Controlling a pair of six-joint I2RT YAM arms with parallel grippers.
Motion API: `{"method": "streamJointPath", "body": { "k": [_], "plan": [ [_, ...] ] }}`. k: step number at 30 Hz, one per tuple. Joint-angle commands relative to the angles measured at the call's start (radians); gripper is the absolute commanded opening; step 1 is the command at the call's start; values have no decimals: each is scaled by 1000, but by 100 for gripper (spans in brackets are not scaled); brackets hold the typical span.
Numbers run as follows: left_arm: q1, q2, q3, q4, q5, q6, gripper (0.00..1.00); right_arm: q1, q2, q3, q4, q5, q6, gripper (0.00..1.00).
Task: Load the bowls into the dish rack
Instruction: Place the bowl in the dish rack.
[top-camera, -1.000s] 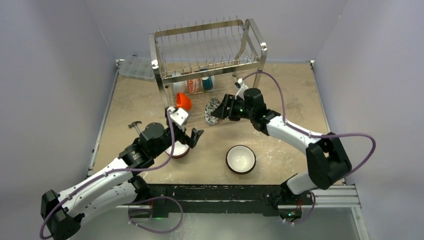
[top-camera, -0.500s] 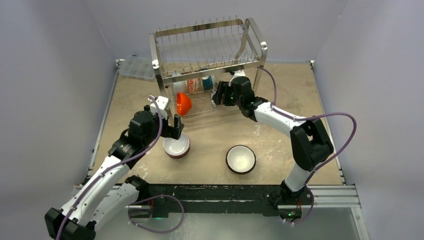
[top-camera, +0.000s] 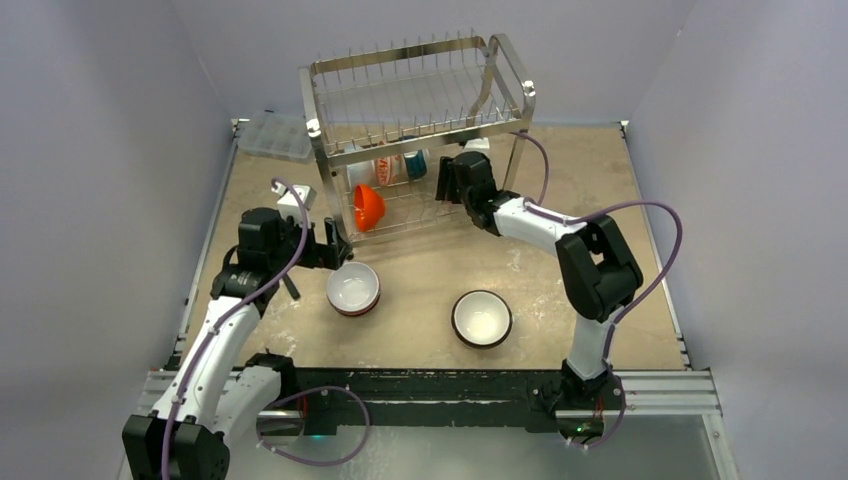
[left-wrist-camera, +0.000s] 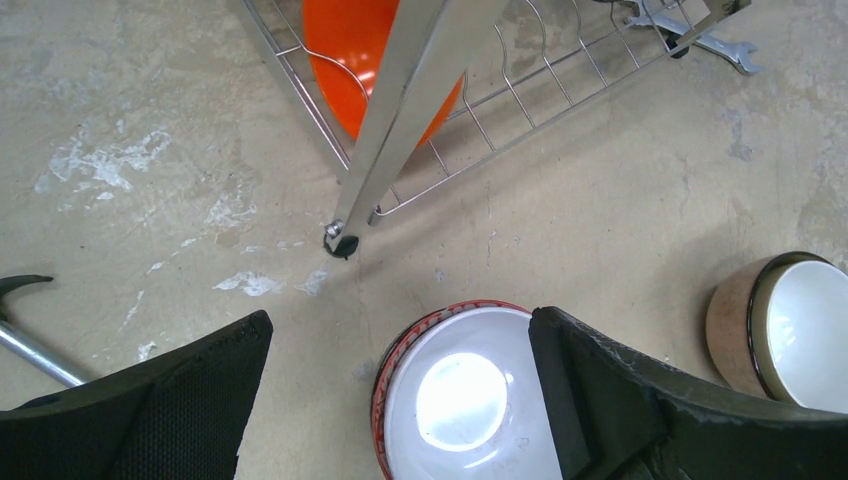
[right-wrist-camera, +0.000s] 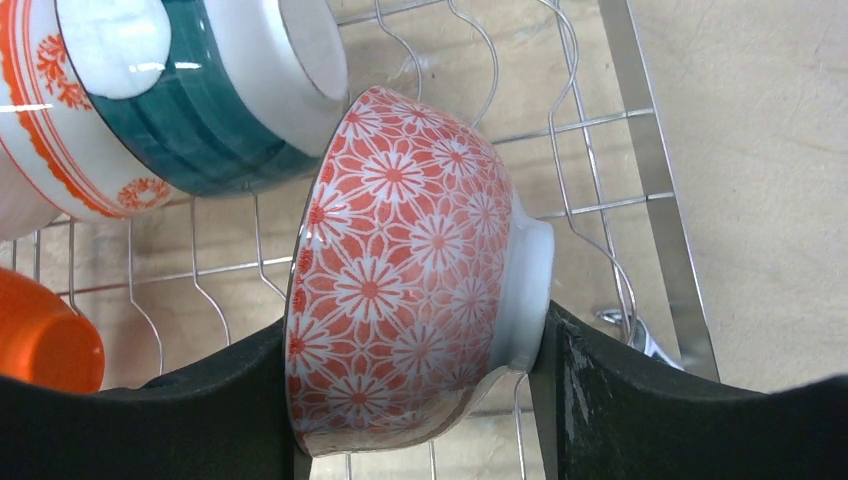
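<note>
Beige, scuffed counter (top-camera: 430, 255), pale walls closing in on three sides. A clear plastic box (top-camera: 272, 135) is sitting in the far left corner.

Left claw (top-camera: 332, 250) is hovering low with its jaws spread wide, holding nothing. It is hanging over the near-left leg of the dish rack (top-camera: 420, 150). A red-rimmed white bowl (left-wrist-camera: 460, 395) is standing upright on the counter just below the gap between the jaws.

The plain orange bowl (top-camera: 368, 206) is leaning on its side at the left end of the rack's lower tier.

Further right on that tier, an orange-trimmed white bowl (right-wrist-camera: 50, 130) and a teal bowl (right-wrist-camera: 200, 100) are lying tipped together.

Right claw (top-camera: 447, 186) is reaching into the lower tier and clamping the red-and-white flowered bowl (right-wrist-camera: 410, 270). One finger is pressing the rim and the other the foot, and the bowl is standing on edge over the wires.

A tan bowl (top-camera: 482, 318), white inside, is resting upright on the near counter, well apart from the rack.
</note>
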Motion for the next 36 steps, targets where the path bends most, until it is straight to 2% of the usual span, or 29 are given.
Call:
{"method": "streamJointPath", "body": {
  "k": [1, 12, 19, 26, 36],
  "plan": [
    [6, -26, -19, 36, 39, 17, 99, -1, -1, 73, 131, 100, -58, 0],
    [6, -29, -39, 64, 57, 20, 99, 14, 76, 132, 284, 169, -167, 0],
    [6, -30, -44, 71, 80, 12, 99, 42, 159, 180, 386, 258, -321, 0],
    [5, -40, -47, 68, 57, 14, 99, 42, 260, 271, 367, 266, -427, 0],
    [5, -30, -54, 83, 64, 11, 99, 37, 344, 314, 375, 246, -498, 0]
  ]
}}
